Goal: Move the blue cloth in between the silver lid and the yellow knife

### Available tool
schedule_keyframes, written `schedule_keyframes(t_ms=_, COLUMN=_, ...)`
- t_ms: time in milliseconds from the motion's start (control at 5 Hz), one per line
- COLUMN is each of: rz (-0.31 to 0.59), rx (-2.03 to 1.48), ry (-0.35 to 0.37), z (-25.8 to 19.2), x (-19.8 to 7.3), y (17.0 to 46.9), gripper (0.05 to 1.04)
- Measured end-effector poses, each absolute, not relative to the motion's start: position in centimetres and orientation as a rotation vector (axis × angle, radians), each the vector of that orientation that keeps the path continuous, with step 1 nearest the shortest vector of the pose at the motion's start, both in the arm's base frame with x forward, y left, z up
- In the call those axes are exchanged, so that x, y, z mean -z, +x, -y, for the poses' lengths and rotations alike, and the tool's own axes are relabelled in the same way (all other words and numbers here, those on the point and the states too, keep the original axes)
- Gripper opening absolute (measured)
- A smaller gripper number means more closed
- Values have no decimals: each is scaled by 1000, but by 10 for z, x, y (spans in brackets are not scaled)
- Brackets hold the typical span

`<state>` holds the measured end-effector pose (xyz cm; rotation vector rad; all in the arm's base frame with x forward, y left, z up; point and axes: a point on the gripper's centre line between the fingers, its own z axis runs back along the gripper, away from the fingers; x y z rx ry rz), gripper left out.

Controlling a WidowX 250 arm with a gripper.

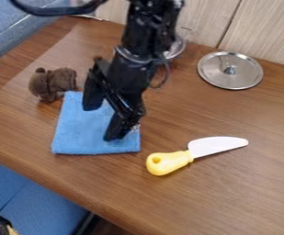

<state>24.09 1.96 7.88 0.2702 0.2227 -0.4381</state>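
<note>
The black gripper (103, 122) hangs over the blue cloth (76, 135), its two fingers spread apart with nothing visible held between them. Whether the fingertips touch the cloth cannot be told. The cloth lies flat at the left of the table, its upper right part hidden behind the gripper. To the right of the cloth is the yellow knife (172, 161), its yellow handle towards the cloth and its white blade pointing right. A round silver lid (230, 70) with a small knob lies at the upper right, well above the knife.
A brown plush toy (52, 83) sits against the cloth's upper left corner. Behind the arm, a shiny metal item (177, 47) is partly hidden near the wooden wall. The table's front edge (76, 198) slants down across the lower left.
</note>
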Motion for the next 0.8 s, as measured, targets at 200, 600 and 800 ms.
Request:
schedule_keyframes(t_ms=200, rz=-165, rx=451, ry=161, z=-26, x=-75, y=237, gripper=1001)
schedule_keyframes(t_ms=600, rz=-102, rx=452, ry=84, z=-32, x=-68, y=235, gripper=1001)
schedule_keyframes(t_ms=800, rz=-75, rx=463, ry=83, z=-30, x=-65, y=239, gripper=1001)
